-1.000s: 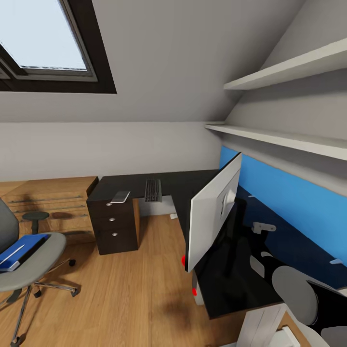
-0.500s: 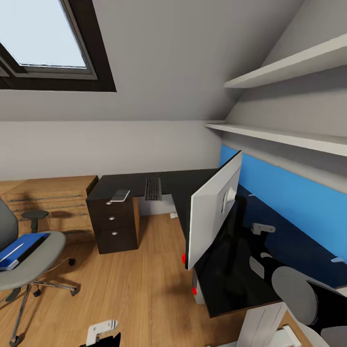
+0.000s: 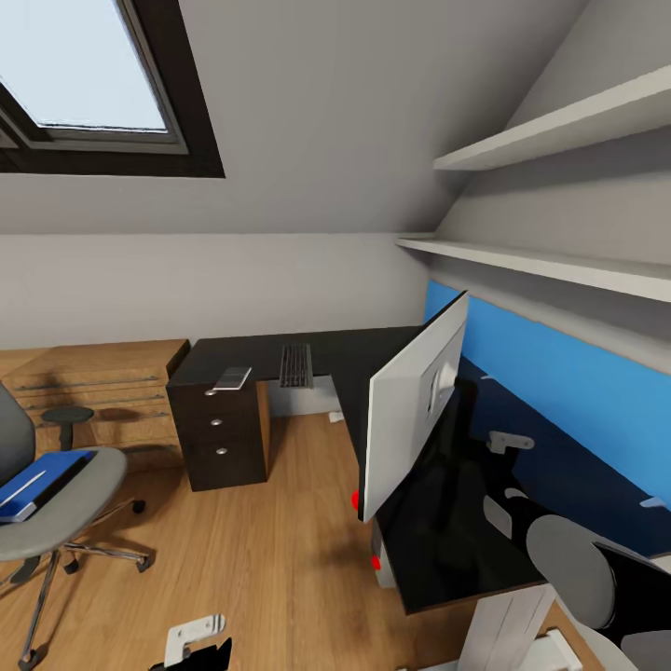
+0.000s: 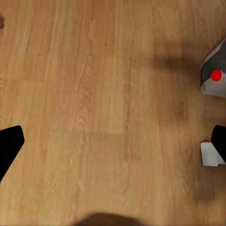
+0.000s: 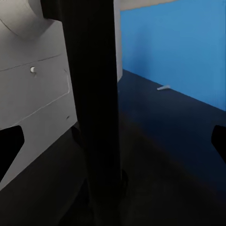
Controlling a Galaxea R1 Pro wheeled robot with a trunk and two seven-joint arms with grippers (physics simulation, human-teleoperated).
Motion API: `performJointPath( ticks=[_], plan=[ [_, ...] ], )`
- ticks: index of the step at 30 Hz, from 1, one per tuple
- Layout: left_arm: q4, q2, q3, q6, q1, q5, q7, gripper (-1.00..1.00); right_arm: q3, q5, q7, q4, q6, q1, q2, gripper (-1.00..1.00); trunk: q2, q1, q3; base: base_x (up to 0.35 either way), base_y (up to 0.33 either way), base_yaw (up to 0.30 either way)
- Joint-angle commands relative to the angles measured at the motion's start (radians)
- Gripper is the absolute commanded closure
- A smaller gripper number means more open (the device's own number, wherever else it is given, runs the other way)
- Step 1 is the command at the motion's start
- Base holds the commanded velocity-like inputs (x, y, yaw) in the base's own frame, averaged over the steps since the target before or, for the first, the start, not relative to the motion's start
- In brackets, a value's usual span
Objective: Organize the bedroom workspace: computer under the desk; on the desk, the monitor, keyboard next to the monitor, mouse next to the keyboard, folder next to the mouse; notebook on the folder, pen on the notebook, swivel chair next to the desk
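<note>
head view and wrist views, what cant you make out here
- Monitor: head view shows its pale back; the screen faces away.
- Computer: cut by the left wrist view's edge.
- Folder on the swivel chair: cut by the head view's left edge.
- Mouse: the pale item near the keyboard is too small to identify.

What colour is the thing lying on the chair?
Bright blue: the folder, clearest in the head view.

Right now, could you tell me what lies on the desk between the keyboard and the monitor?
In the head view, only bare black desk top lies between the keyboard and the monitor.
</note>
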Motion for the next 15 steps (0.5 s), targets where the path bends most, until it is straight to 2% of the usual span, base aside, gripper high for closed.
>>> performJointPath(
  ticks=[1, 6, 15],
  plan=[
    [0.009, 0.0, 0.002, -0.003, 0.0, 0.011, 0.005, -1.0, -0.007, 0.01, -0.003, 0.001, -0.003, -0.001, 0.0, -1.0, -0.001, 0.0, -0.001, 0.0, 0.0, 0.0],
    [0.093, 0.001, 0.014, -0.063, 0.0, 0.011, 0.003, -1.0, -0.007, 0.01, -0.003, 0.001, -0.003, -0.001, 0.0, -1.0, -0.001, 0.0, -0.001, 0.067, 0.0, 0.0],
    [0.121, 0.0, 0.019, -0.101, 0.0, 0.01, 0.003, -1.0, -0.007, 0.01, -0.003, 0.003, -0.003, -0.001, 0.002, -1.0, -0.001, 0.0, -0.001, 0.218, 0.0, 0.0]
  ],
)
